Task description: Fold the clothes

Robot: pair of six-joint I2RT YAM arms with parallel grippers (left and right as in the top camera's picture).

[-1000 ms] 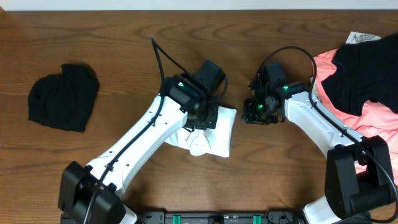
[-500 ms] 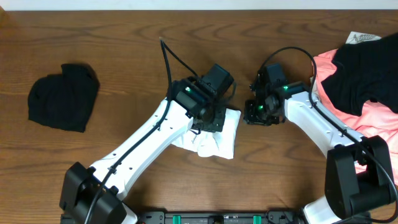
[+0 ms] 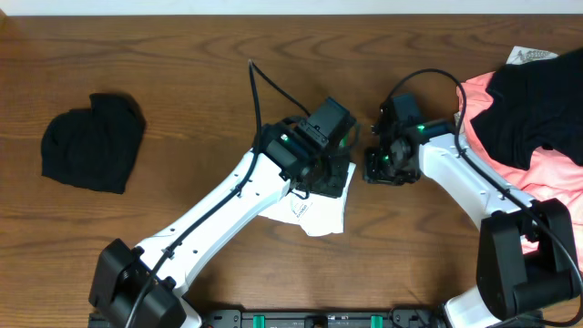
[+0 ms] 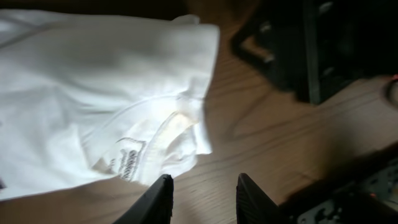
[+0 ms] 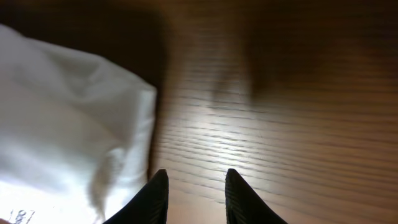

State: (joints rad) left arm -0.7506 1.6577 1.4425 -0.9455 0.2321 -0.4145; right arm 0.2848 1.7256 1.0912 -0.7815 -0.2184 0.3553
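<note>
A folded white T-shirt (image 3: 319, 211) lies on the wooden table, partly under my left arm. In the left wrist view the T-shirt (image 4: 93, 106) shows its collar label, just beyond my left gripper (image 4: 204, 190), which is open over bare wood at the shirt's edge. My left gripper (image 3: 333, 173) hovers at the shirt's far right corner. My right gripper (image 3: 384, 167) sits just right of it, open and empty. In the right wrist view the right gripper (image 5: 196, 183) is over bare wood, with the shirt (image 5: 62, 137) to its left.
A folded black garment (image 3: 91, 141) rests at the far left. At the far right a black garment (image 3: 533, 105) lies on a coral-pink one (image 3: 547, 178), with a scrap of paper (image 3: 528, 55) behind. The two gripper heads stand close together.
My left gripper has moved right, opened and let go of the white T-shirt. The shirt shifted right. The right arm barely moved.
</note>
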